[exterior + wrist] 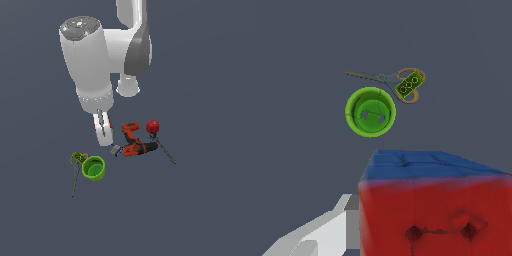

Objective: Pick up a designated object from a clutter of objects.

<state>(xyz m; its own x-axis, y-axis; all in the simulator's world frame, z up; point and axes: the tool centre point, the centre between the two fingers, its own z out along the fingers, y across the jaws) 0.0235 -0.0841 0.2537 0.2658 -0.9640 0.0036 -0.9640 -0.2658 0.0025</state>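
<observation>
One bright green cup point(93, 168) stands upright on the dark surface, and the wrist view looks straight down into it point(370, 111): nothing lies inside, only two small dark marks on its floor. One pair of orange-handled scissors point(76, 165) lies just beside the cup, its blades closed.

The rest of the clutter sits apart from those two: one orange and black drill point(133, 141) lying on its side, one red ball point(152, 126) close to the drill's head, one thin dark rod point(165, 151) running out from under the ball, and one small grey piece point(116, 149) by the drill's end.

The hand point(102, 131) hangs between the cup and the drill with its fingers narrowed onto the red and white block point(97, 127), which fills much of the wrist view point(438, 210), red-faced with a blue top. One white finger point(331, 225) presses against its side.
</observation>
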